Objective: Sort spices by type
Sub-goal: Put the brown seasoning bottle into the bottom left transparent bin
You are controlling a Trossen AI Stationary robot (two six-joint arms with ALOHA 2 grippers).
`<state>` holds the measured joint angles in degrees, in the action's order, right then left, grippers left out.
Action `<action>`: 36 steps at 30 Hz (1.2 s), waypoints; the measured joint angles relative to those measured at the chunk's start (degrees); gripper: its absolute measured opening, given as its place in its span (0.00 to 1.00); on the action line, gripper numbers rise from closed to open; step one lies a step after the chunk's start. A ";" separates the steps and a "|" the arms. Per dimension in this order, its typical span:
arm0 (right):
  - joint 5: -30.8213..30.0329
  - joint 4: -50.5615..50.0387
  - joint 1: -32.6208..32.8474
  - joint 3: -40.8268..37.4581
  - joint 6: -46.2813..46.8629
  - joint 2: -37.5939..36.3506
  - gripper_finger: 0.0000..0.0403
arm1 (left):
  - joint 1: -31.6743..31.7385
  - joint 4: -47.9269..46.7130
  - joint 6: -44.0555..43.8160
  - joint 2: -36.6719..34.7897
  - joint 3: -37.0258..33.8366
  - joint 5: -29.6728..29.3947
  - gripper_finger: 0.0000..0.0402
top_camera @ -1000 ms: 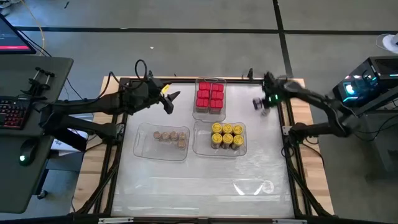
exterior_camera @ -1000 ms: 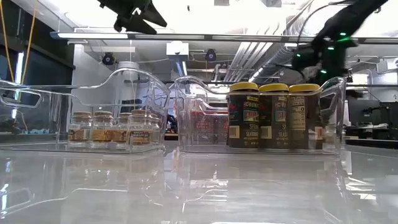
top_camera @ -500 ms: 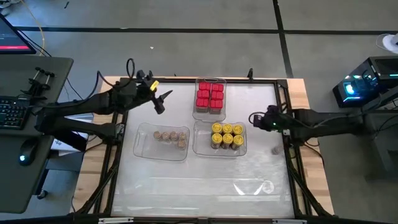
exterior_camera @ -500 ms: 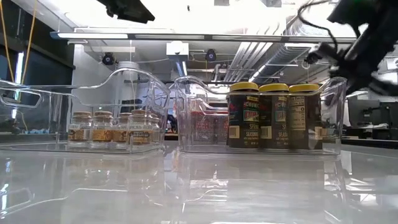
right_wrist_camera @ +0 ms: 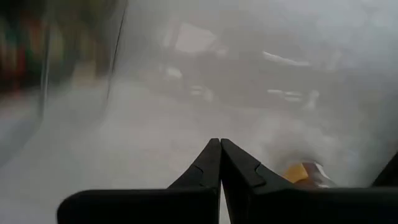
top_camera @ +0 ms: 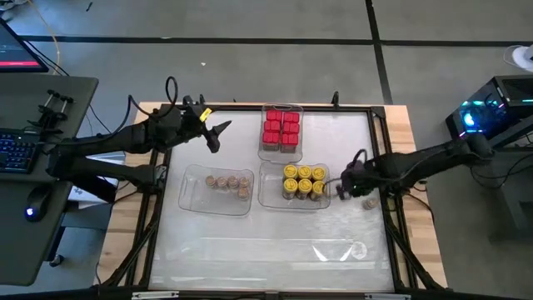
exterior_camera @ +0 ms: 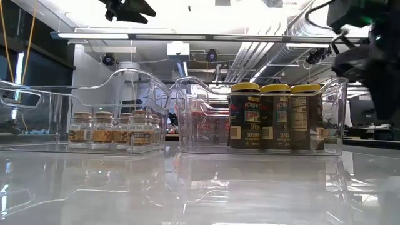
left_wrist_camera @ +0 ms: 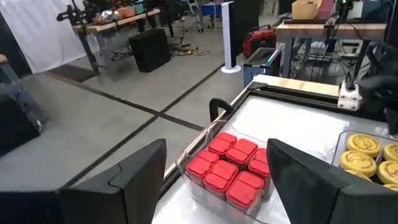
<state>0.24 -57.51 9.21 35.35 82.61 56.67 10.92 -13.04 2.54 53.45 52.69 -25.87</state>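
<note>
- Red boxes (top_camera: pixel 281 129) fill a clear tray (top_camera: pixel 281 152) at the middle of the table's far edge, packed in two columns; the left wrist view shows the same boxes (left_wrist_camera: pixel 230 169) tight together in their tray (left_wrist_camera: pixel 186 163)
- Yellow-lidded jars (top_camera: pixel 304 181) stand in a second tray (top_camera: pixel 265 193) just nearer than the red one, right of the table's middle; six lids show, in two rows of three
- In the low view three of these jars (exterior_camera: pixel 277 116) stand upright side by side, dark bodies with labels
- Tan jars (top_camera: pixel 230 182) sit in a third tray (top_camera: pixel 193 193) left of the yellow ones, in a short row near that tray's far side; in the low view they (exterior_camera: pixel 112 129) stand upright
- One small tan jar (top_camera: pixel 369 202) lies loose on the table (top_camera: pixel 275 242) near its right edge, outside every tray and just beside the right gripper
- Right gripper (top_camera: pixel 341 191) is low, at the right end of the yellow-jar tray, between it and the loose jar; its fingers (right_wrist_camera: pixel 211 163) are pressed together with nothing between them
- Left gripper (top_camera: pixel 216 135) hangs above the table's far-left corner, left of the red tray; its fingers (left_wrist_camera: pixel 137 171) stand wide apart and hold nothing
- A clear flat piece (top_camera: pixel 341 250) lies near the table's near-right corner; what it is cannot be told
</note>
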 joint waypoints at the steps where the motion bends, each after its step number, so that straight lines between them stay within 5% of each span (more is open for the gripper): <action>1: 0.71 0.16 1.22 0.76 -3.23 1.46 0.00 | 0.00 0.01 -0.46 0.00 0.00 0.00 0.65; 7: -0.36 -12.50 2.87 11.45 -17.47 7.22 0.00 | 0.00 1.34 -1.02 0.00 0.00 0.00 0.65; 12: 12.39 -22.08 2.47 15.44 -30.74 11.97 0.00 | 0.00 3.43 -1.02 0.00 0.00 -0.02 0.65; 27: 19.40 -28.78 1.71 11.89 -34.49 24.77 0.00 | -0.02 4.20 -0.99 0.07 0.00 -0.02 0.65; 36: 15.11 -24.73 1.71 11.28 -33.51 24.78 0.00 | -0.02 3.80 -0.87 0.07 0.00 -0.02 0.65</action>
<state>15.35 -82.25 10.92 46.63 49.10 81.45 10.90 -9.23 1.67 53.52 52.69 -25.89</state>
